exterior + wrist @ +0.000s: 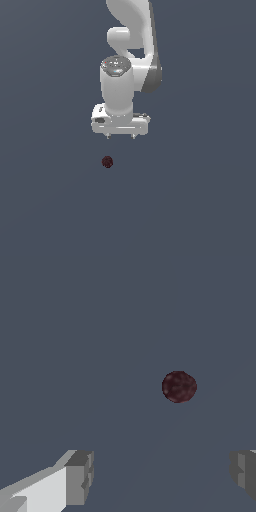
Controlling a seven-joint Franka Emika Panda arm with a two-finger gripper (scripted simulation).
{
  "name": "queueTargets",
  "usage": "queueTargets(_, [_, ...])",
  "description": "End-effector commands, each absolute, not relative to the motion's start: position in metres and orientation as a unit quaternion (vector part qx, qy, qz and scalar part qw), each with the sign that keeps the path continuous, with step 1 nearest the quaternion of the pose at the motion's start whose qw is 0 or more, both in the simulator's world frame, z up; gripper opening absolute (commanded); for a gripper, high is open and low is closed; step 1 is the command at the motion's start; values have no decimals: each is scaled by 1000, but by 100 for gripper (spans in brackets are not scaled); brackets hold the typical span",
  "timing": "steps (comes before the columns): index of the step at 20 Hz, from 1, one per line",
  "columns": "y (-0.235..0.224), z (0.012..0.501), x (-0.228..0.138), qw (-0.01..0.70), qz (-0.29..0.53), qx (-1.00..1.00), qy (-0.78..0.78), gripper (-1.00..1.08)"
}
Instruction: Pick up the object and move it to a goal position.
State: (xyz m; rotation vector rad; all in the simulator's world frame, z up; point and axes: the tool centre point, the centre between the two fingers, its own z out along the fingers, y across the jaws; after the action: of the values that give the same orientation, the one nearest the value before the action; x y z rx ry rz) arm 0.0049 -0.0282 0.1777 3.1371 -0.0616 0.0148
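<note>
A tiny dark maroon-red ball (107, 162) with a mottled surface lies on the plain grey-blue floor, below the white arm in the exterior view. It also shows in the wrist view (179, 387). My gripper (120, 136) hangs above the floor, apart from the ball and a little to the exterior view's right of it. The gripper (162, 476) is open and empty: its two grey fingertips (80, 476) stand wide apart in the wrist view, with the ball beyond them and not between them.
The white arm (125, 60) comes down from the top of the exterior view. A flat grey-blue floor (50, 200) fills both views. No other object shows.
</note>
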Motion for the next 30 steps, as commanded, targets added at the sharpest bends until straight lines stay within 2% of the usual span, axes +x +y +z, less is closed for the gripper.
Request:
queueTargets(1, [-28, 178, 5, 2, 5, 1000, -20, 100])
queueTargets(11, [-35, 197, 12, 14, 24, 1000, -4, 100])
queueTargets(30, [-48, 173, 21, 17, 15, 995, 95, 100])
